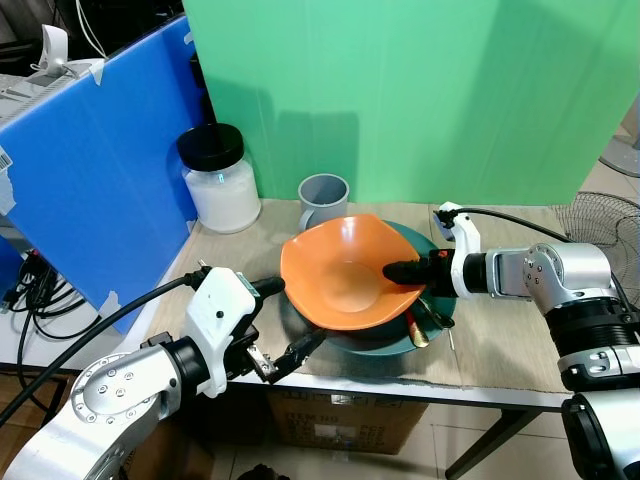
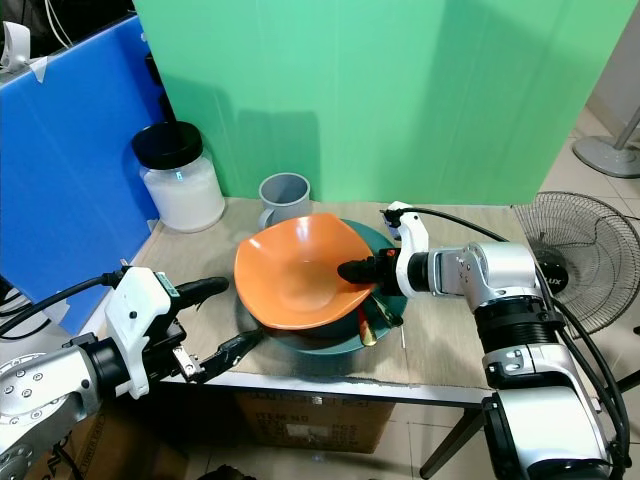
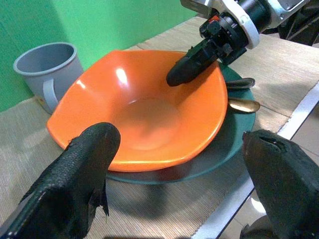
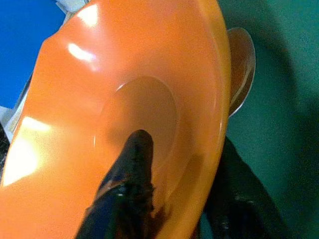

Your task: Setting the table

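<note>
An orange bowl sits slightly tilted on a dark green plate in the middle of the table. My right gripper is shut on the bowl's right rim. One finger lies inside the bowl and the other is beneath the rim. A gold spoon and a second spoon lie on the plate, partly under the bowl. My left gripper is open at the plate's front-left edge. Its fingers are spread wide and hold nothing.
A grey cup stands just behind the bowl. A white jar with a black lid is at the back left. A blue board lines the left side and a green backdrop the rear. A floor fan is at the right.
</note>
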`<state>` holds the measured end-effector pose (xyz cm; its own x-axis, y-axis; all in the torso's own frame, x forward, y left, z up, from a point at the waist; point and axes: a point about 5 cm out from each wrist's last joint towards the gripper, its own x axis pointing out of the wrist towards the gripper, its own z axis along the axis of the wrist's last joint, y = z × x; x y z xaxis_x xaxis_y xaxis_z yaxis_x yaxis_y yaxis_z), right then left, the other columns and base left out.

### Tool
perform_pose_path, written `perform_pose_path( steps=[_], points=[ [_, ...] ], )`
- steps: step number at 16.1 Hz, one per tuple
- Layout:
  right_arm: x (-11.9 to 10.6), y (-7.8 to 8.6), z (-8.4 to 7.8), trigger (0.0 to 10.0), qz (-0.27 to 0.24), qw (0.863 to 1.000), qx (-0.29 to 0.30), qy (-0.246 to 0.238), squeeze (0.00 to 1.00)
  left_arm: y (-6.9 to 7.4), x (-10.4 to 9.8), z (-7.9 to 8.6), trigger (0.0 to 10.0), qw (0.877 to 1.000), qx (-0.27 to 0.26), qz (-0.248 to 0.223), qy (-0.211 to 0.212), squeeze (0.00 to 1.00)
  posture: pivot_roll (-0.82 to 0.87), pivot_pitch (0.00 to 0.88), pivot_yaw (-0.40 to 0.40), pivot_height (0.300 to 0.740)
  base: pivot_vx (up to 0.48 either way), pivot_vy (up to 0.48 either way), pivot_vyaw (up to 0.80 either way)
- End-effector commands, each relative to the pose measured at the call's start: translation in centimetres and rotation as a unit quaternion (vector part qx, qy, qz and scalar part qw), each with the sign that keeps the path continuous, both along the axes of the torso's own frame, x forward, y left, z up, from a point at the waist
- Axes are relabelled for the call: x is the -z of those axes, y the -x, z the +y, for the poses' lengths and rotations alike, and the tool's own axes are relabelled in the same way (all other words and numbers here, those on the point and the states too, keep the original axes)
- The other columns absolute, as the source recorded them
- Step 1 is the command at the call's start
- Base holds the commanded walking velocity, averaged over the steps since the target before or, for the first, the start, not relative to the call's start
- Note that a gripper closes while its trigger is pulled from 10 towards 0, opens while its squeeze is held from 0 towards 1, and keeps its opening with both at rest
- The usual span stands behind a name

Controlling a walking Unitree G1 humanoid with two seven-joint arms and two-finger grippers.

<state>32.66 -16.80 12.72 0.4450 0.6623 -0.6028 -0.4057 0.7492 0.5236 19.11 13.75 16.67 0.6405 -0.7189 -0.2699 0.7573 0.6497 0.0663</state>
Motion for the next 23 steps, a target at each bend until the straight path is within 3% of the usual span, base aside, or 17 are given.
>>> perform_pose_path(
  steps=[1,6,9,15,18,19,20,21,23],
  points=[
    [-0.8,-0.5,0.3,0.0,-0.010,1.000,0.002,-0.006,0.00,0.0,-0.1,0.0,10.0,1.000,0.000,-0.005,-0.005,0.00,-0.03,0.000,0.056,0.740,0.000,0.000,0.00],
    [-1.0,-0.3,0.1,0.0,0.002,0.999,0.011,-0.039,0.00,-0.1,-0.1,0.0,10.0,1.000,-0.001,-0.007,-0.003,0.00,-0.03,0.000,0.056,0.740,0.000,0.000,0.00],
    [-1.6,-0.3,-0.8,0.0,0.005,0.997,0.031,-0.073,0.00,-0.3,-0.3,-0.1,10.0,1.000,-0.003,-0.012,0.003,0.00,-0.03,0.000,0.054,0.740,0.000,0.000,0.00],
    [-4.2,0.5,-2.4,0.0,-0.005,0.987,0.045,-0.157,0.00,-0.4,-0.6,-0.2,10.0,1.000,0.000,-0.016,0.014,0.00,-0.04,0.000,0.066,0.740,0.000,0.000,0.00],
    [-6.7,0.4,-3.4,0.0,-0.052,0.973,0.077,-0.209,0.00,-0.5,-0.9,-0.4,10.0,0.999,-0.002,-0.023,0.024,0.00,-0.04,0.000,0.064,0.740,0.000,0.000,0.00],
    [-8.1,0.3,-4.3,1.8,-0.118,0.964,0.119,-0.206,0.00,-0.6,-1.1,-0.3,10.0,0.999,-0.019,-0.034,0.031,0.00,-0.05,0.000,0.056,0.740,0.000,0.000,0.00],
    [-8.7,0.4,-4.9,10.0,-0.178,0.953,0.162,-0.185,0.00,-1.0,-1.1,-0.1,10.0,0.997,-0.054,-0.049,0.029,0.00,-0.05,0.000,0.055,0.740,0.000,0.000,0.00],
    [-9.5,1.2,-5.3,10.0,-0.235,0.934,0.189,-0.191,0.00,-1.5,-1.1,0.5,10.0,0.992,-0.107,-0.066,0.028,0.00,-0.06,0.000,0.058,0.740,0.000,0.000,0.00],
    [-10.0,2.6,-4.6,10.0,-0.300,0.923,0.200,-0.131,0.00,-2.1,-1.4,1.1,10.0,0.981,-0.167,-0.092,0.039,0.00,-0.08,0.000,0.067,0.740,0.000,0.000,0.00]
  ],
)
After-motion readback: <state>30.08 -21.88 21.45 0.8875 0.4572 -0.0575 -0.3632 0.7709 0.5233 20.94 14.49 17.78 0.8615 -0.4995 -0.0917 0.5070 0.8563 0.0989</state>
